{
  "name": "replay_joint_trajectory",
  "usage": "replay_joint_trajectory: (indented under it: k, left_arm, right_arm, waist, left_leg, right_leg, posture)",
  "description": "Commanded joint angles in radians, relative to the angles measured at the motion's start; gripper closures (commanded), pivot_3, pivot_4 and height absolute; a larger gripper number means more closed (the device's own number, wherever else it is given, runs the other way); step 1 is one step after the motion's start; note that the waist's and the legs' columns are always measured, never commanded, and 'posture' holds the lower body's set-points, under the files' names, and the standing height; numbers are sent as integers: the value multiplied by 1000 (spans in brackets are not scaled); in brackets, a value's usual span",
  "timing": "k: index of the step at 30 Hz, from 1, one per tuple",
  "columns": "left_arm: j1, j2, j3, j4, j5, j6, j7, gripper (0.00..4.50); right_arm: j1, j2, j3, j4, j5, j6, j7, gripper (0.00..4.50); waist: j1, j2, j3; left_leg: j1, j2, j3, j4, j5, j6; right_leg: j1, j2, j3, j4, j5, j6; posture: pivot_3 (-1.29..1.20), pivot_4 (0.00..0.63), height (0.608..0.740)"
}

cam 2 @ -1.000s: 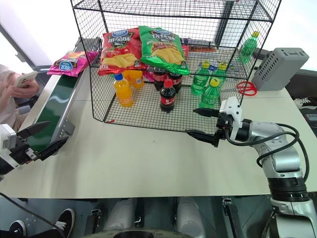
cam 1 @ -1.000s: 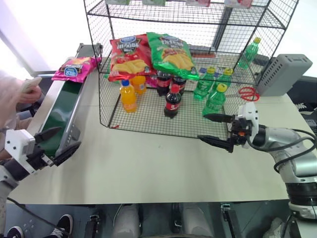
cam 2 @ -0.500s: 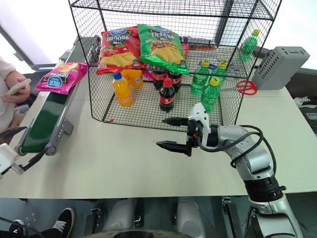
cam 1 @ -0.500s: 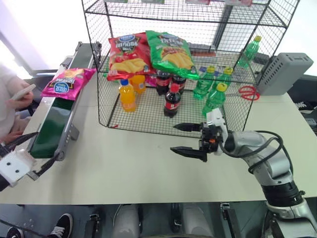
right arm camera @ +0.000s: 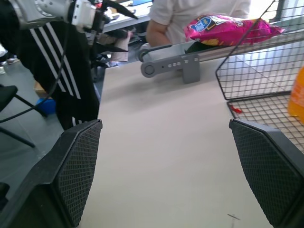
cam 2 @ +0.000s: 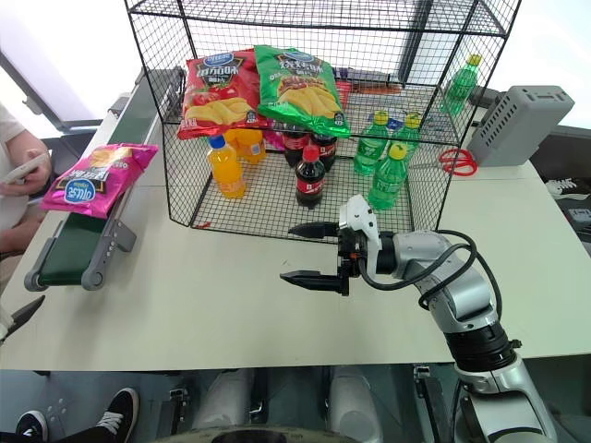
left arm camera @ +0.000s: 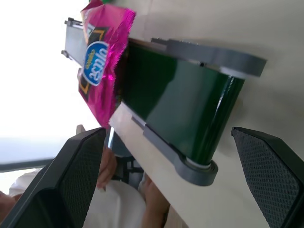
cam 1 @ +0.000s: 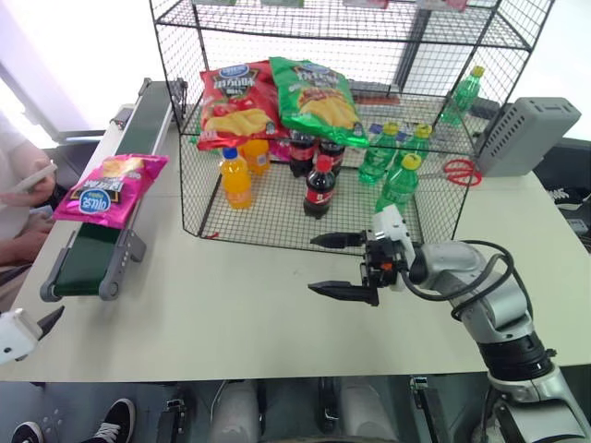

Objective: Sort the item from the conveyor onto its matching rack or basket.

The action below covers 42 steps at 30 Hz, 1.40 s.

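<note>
Pink bag (cam 1: 109, 187) sits on the conveyor (cam 1: 92, 258), left of frame, its crinkly foil overhanging the grey frame's edge and nothing gripping it. The dark green belt looks smooth and flat, a feeder lane beside the rack (cam 1: 305, 138). The right gripper (cam 1: 343, 265) hovers over bare table at centre, black fingers wide apart and empty, aimed towards the belt, likely ready for a reach. The left gripper (cam 1: 37, 323) peeks in at the lower left corner; its wrist view shows textured pads spread wide, facing the belt's end. On the black wire rack, a red bag (cam 1: 233, 103) and green bag (cam 1: 319, 97) lie propped on a tier, probably the pink one's destination.
</note>
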Motion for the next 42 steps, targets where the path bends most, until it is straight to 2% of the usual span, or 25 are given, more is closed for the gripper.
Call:
replay_joint_trajectory:
  k: [1, 10, 22, 25, 29, 30, 33, 35, 37, 42]
  left_arm:
    - [-13, 26, -11, 16, 13, -14, 42, 0]
    - [-39, 44, -70, 28, 18, -11, 72, 0]
    - [-71, 55, -146, 29, 2, 6, 85, 0]
    - [-48, 54, -148, 18, -53, 15, 40, 769]
    - [-55, 51, -147, 4, -101, 32, 17, 2558]
    - [-62, 48, -144, -4, -121, 45, 11, 3129]
    - [-85, 27, -122, -46, -207, 107, 1, 4465]
    - [-94, 15, -108, -79, -273, 147, -18, 4465]
    - [-98, 1, -92, -132, -401, 233, -71, 4465]
    - [-50, -15, 7, -304, -812, 530, -296, 4465]
  right_arm:
    - [-4, 20, -10, -39, 23, -15, -4, 39]
    - [4, 20, -14, -1, -52, -109, -15, 39]
    - [8, 12, -21, 14, -76, -141, -28, 39]
    - [6, 6, -25, 22, -84, -150, -30, 0]
    - [-4, 6, -28, 35, -86, -154, -30, 0]
    - [-4, 9, -27, 41, -92, -161, -32, 0]
    - [-3, 13, -27, 45, -97, -172, -35, 0]
    - [-3, 13, -32, 43, -89, -173, -38, 0]
    - [-11, 14, -55, 36, -48, -143, -42, 0]
    - [-34, 51, -169, -7, 157, -25, -87, 0]
  waist:
    - [-1, 0, 0]
    - [-1, 0, 0]
    - [-2, 0, 0]
    - [-3, 0, 0]
    - [-1, -1, 0]
    - [0, -1, 0]
    - [0, -1, -1]
    - [-1, -1, -1]
    - [-1, -1, -1]
    - [-5, -1, -1]
  left_leg:
    - [0, 0, 0, 0, 0, 0]
    - [0, 0, 1, 0, 0, 0]
    - [0, 0, 1, 0, 0, 0]
    - [0, 0, 1, 0, 0, 0]
    - [1, 0, 2, 0, 0, 0]
    - [1, 0, 2, 0, 0, 0]
    - [1, 0, 2, 0, 0, 0]
    - [1, 0, 2, 1, 0, 0]
    - [1, 0, 2, 1, 0, 0]
    - [1, 1, 2, 1, 0, 0]
  right_leg:
    - [0, 0, 0, 0, 0, 0]
    - [0, 0, 0, 1, 0, 0]
    - [0, 1, 0, 1, 0, 0]
    - [0, 1, 1, 1, 0, 0]
    - [0, 1, 1, 1, 1, 0]
    - [0, 1, 1, 1, 1, -1]
    - [0, 1, 1, 2, 1, -1]
    - [0, 1, 1, 2, 1, 0]
    - [0, 1, 1, 2, 1, 0]
    - [0, 2, 3, 3, 1, -1]
  posture:
    - [0, 150, 740]
    - [0, 150, 740]
    - [0, 150, 740]
    - [0, 150, 740]
    - [0, 150, 740]
    - [0, 150, 740]
    - [0, 150, 740]
    - [0, 150, 740]
    - [0, 150, 740]
    - [0, 150, 740]
